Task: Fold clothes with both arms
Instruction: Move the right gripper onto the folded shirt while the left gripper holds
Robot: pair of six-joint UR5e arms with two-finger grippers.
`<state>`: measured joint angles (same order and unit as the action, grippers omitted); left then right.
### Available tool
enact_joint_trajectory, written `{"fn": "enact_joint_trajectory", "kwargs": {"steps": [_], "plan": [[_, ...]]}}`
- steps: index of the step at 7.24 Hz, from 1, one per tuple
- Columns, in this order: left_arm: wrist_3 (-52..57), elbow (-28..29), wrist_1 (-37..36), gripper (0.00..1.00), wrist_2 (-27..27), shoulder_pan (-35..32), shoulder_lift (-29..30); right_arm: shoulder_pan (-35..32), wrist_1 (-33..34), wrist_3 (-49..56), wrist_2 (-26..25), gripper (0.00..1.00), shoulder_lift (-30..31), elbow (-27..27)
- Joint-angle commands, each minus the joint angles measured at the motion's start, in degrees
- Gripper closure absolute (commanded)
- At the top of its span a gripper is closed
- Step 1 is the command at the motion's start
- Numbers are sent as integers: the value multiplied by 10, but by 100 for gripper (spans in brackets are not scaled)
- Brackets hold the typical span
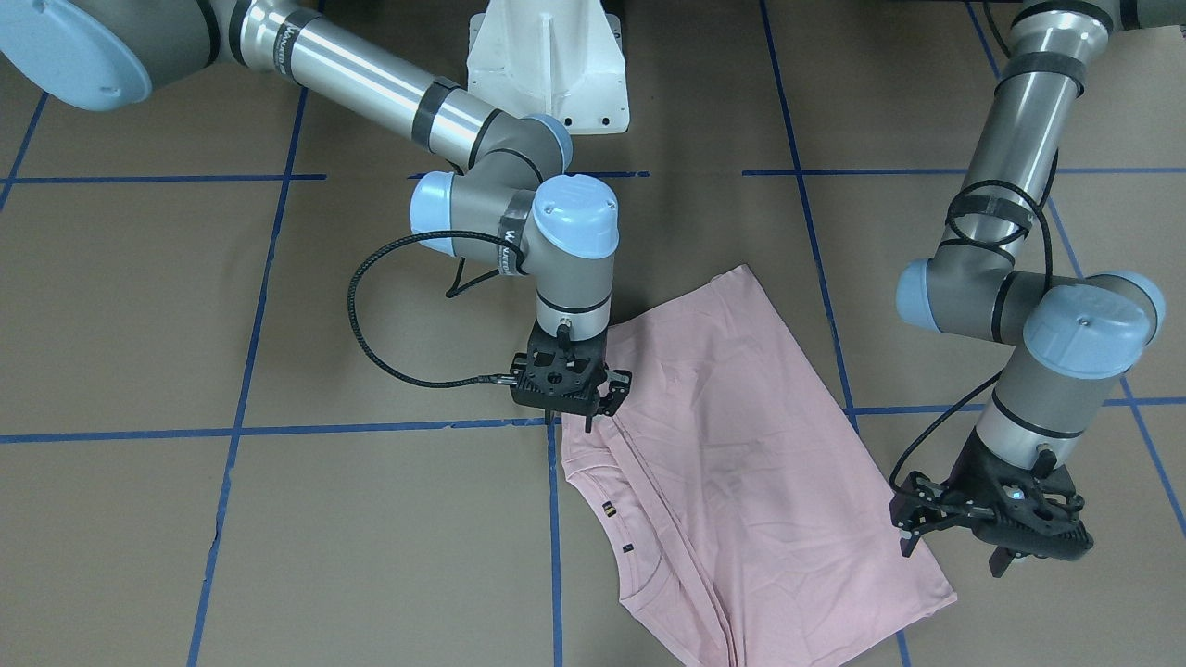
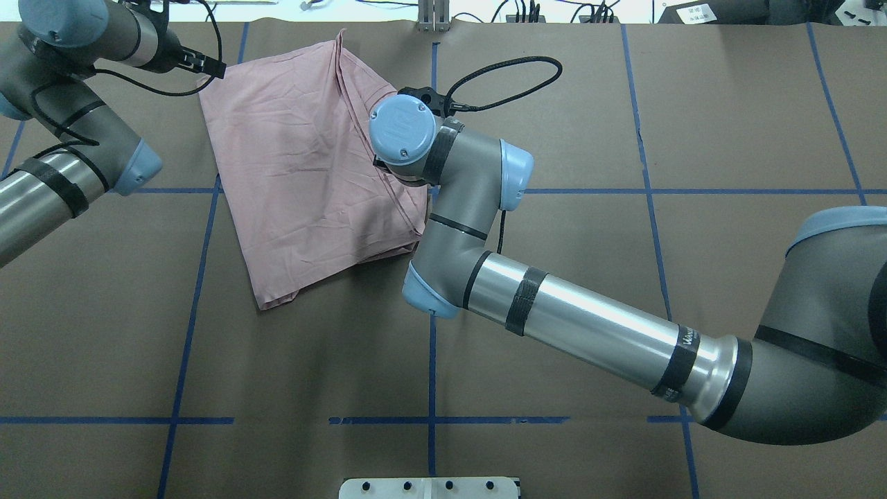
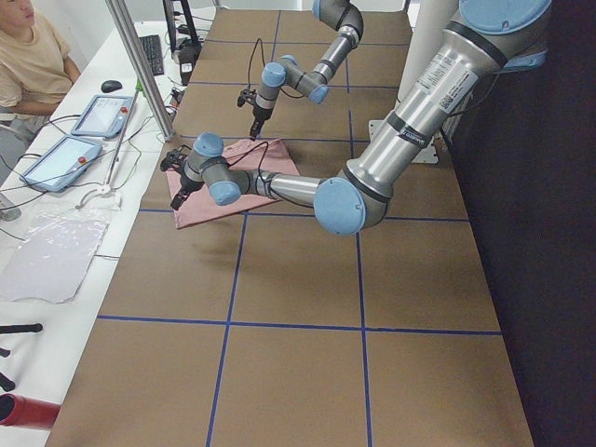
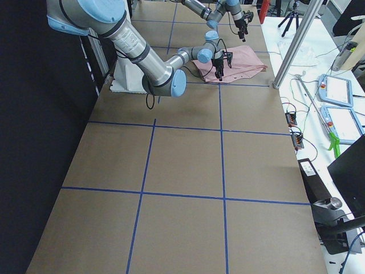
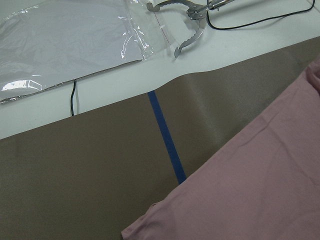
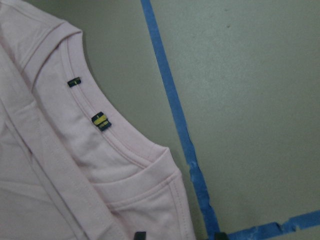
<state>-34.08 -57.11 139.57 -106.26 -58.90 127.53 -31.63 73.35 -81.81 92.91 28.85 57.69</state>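
Observation:
The clothes are one pale pink T-shirt (image 1: 741, 445), lying folded and flat on the brown table at the far side (image 2: 305, 173). Its ribbed collar (image 6: 125, 145) with two small dark tags shows in the right wrist view. My right gripper (image 1: 600, 412) hangs open just above the shirt's edge beside the collar, and its dark fingertips (image 6: 140, 234) peek in at the bottom of that view. My left gripper (image 1: 954, 551) stands open beside the shirt's opposite corner (image 2: 211, 69), apart from the cloth. The left wrist view shows the shirt's edge (image 5: 260, 180) but no fingers.
Blue tape lines (image 1: 389, 429) grid the table. The white pedestal (image 1: 547, 65) stands at the robot's side. Past the table's far edge lie a clear plastic sheet (image 5: 65, 40), metal tongs (image 5: 187, 20) and cables. A person (image 3: 33, 56) sits beside tablets (image 3: 56, 158).

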Motion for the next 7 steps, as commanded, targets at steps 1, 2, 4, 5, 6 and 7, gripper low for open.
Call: {"fn": "enact_joint_trajectory", "kwargs": {"steps": [1, 2, 4, 5, 6, 7], "plan": [[0, -6, 0, 0, 0, 0, -3, 15, 2, 2, -2, 52, -6, -9], [0, -7, 0, 0, 0, 0, -3, 17, 3, 9, -4, 54, -9, -14], [-1, -6, 0, 0, 0, 0, -3, 17, 20, 32, -16, 56, -12, -16], [-1, -6, 0, 0, 0, 0, -3, 17, 23, 45, -19, 56, -12, -16], [-1, -6, 0, 0, 0, 0, -3, 17, 23, 46, -19, 56, -10, -17], [-1, -6, 0, 0, 0, 0, -3, 17, 23, 46, -19, 56, -10, -17]]}}
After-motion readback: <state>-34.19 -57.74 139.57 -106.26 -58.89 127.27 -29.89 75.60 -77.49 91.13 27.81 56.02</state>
